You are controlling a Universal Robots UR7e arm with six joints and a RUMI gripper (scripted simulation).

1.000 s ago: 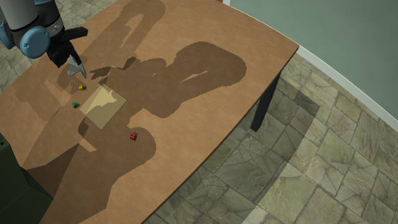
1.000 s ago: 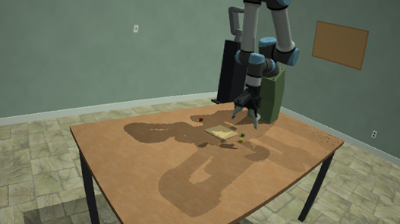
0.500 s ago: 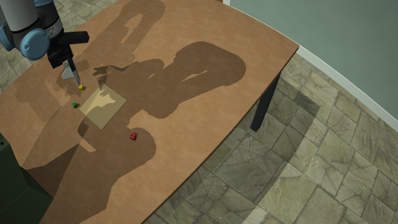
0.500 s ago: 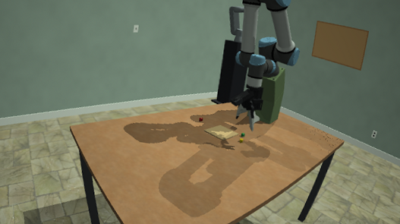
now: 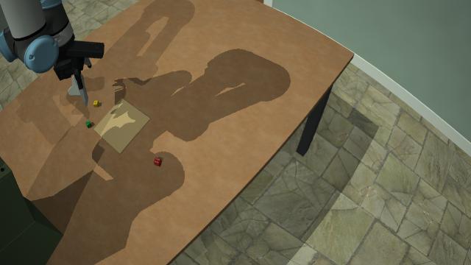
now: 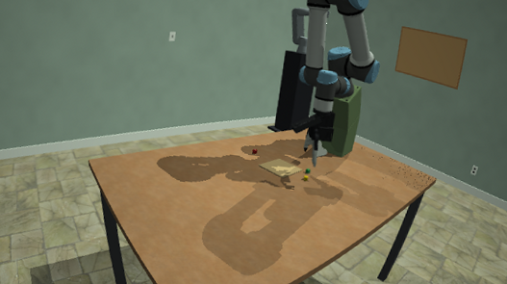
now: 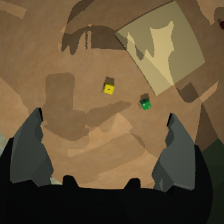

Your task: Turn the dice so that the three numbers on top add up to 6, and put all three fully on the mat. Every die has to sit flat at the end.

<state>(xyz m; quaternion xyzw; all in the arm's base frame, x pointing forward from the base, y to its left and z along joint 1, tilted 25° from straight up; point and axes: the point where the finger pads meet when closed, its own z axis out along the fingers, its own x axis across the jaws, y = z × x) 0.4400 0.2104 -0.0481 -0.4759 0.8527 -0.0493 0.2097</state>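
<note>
A yellow die [image 5: 96, 104] [image 6: 305, 178] [image 7: 109, 89] sits on the table beside the mat; one dark pip shows on its top in the wrist view. A green die [image 5: 88, 124] [image 6: 307, 171] [image 7: 145, 104] sits just off the mat's corner; its pips are too small to read. A red die [image 5: 157, 161] [image 6: 254, 151] [image 7: 222, 24] sits on the other side of the mat, with several light pips that I cannot count surely. The pale square mat [image 5: 121, 144] [image 6: 270, 166] [image 7: 191, 62] bears no die. My gripper [image 6: 310, 157] [image 7: 105, 111] is open and empty, above the table near the yellow and green dice.
The wooden table [image 5: 228, 154] [image 6: 141, 186] carries broad arm shadows, some across the mat. A green pedestal [image 5: 22, 228] [image 6: 345, 124] stands at the robot's base. A dark upright unit [image 6: 291, 90] stands behind the table.
</note>
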